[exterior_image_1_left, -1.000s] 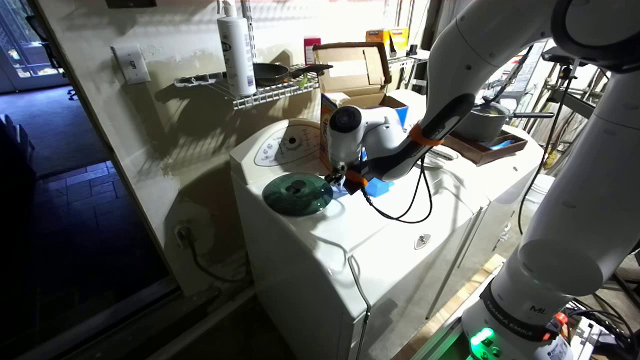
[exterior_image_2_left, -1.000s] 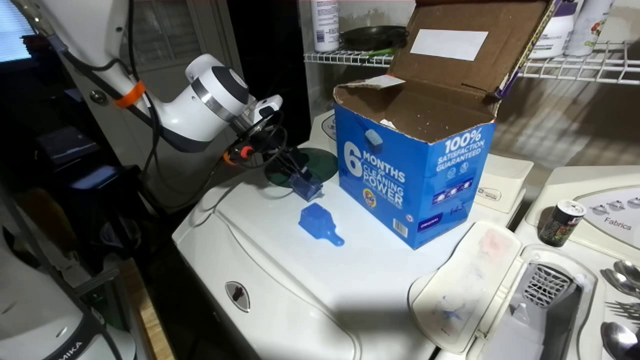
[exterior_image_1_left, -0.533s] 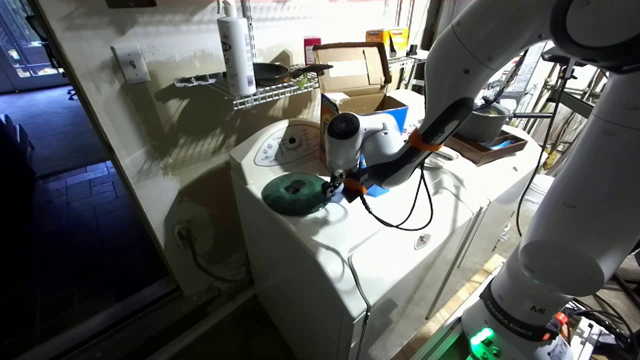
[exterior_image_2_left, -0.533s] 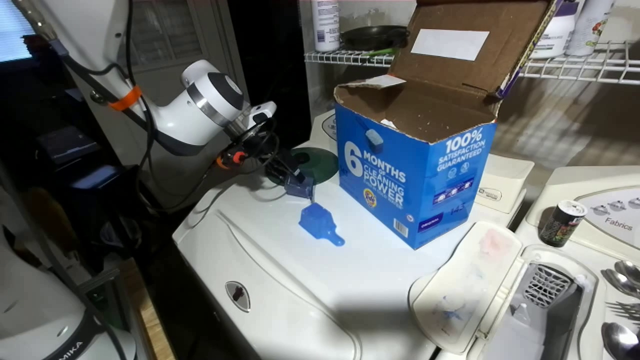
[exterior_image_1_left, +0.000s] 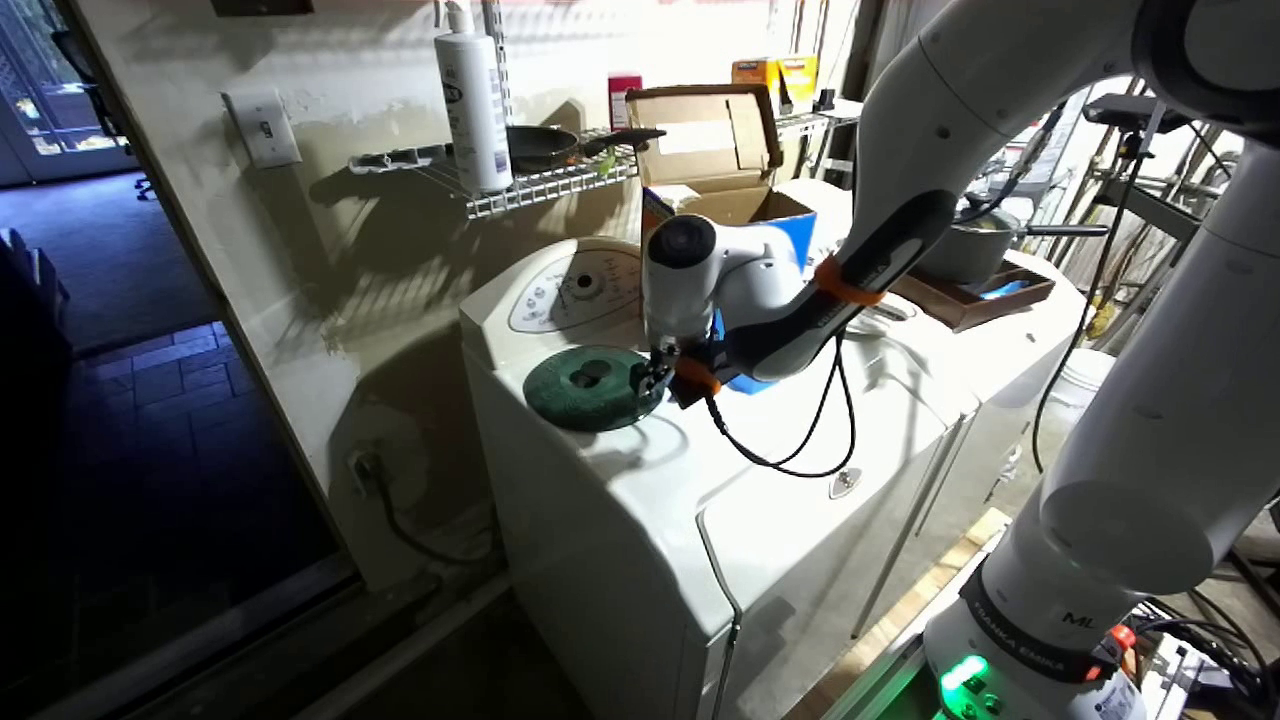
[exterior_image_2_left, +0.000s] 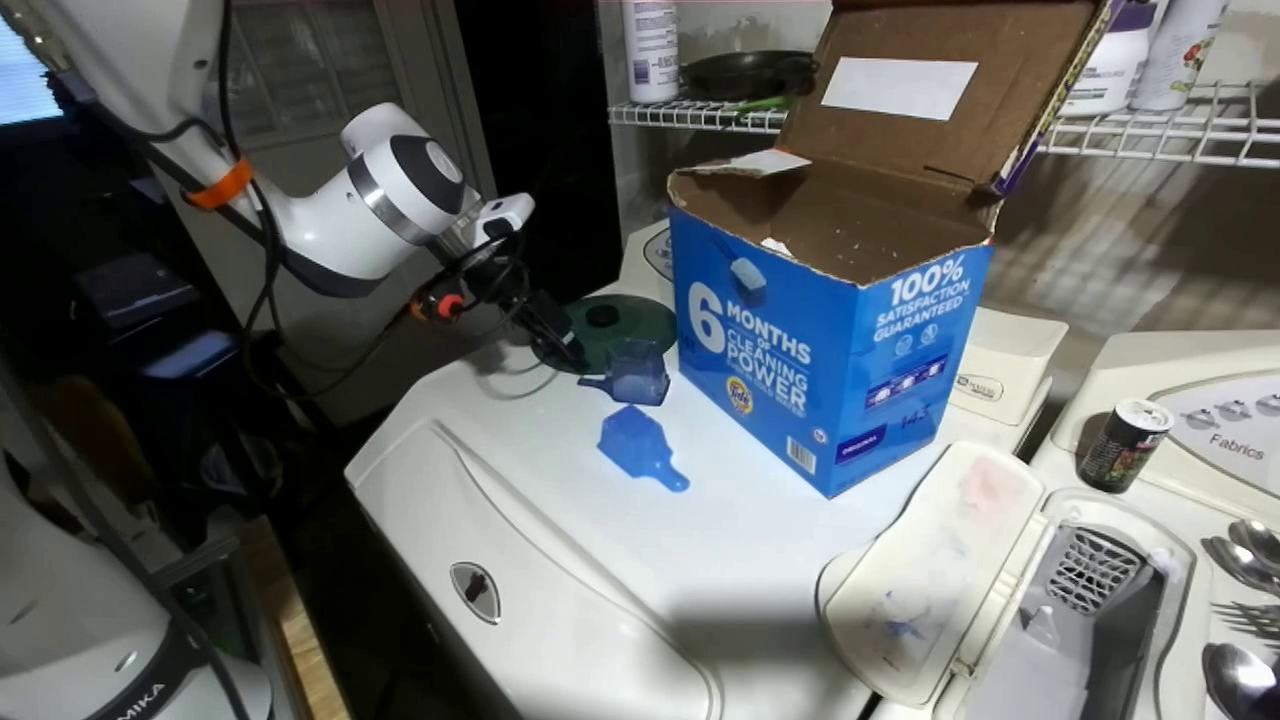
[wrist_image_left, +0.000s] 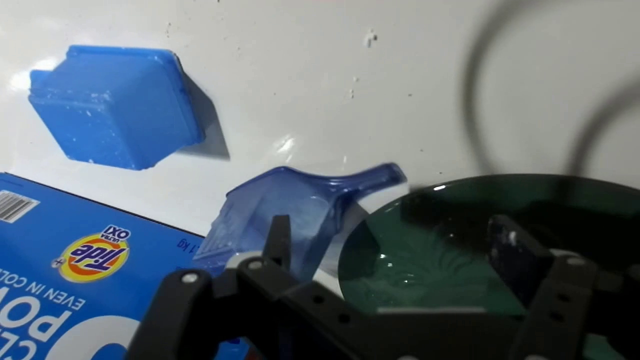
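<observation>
My gripper (wrist_image_left: 390, 225) stands open over the edge of a round green lid (wrist_image_left: 425, 275), with nothing between its fingers. In an exterior view the gripper (exterior_image_2_left: 572, 352) hangs just beside a translucent blue scoop (exterior_image_2_left: 638, 375), apart from it. That scoop (wrist_image_left: 280, 200) rests on the white machine top beside the lid, its handle pointing toward the lid's rim; whether they touch I cannot tell. One finger (wrist_image_left: 279, 237) covers part of the scoop in the wrist view. An opaque blue scoop (exterior_image_2_left: 637, 445) lies upside down nearby. The lid (exterior_image_1_left: 565, 405) has a dark knob.
A tall blue detergent box (exterior_image_2_left: 760, 340) with its flap up stands beside the scoops. Behind it runs a wire shelf (exterior_image_2_left: 720, 118) with a dark pan. An open container (exterior_image_2_left: 1100, 600), spoons and forks, and a black can (exterior_image_2_left: 1125, 445) are at the right.
The translucent scoop, between the fingers a second ago, has been let go and now sits on the machine. The gripper has opened and drawn back from it toward the lid.
</observation>
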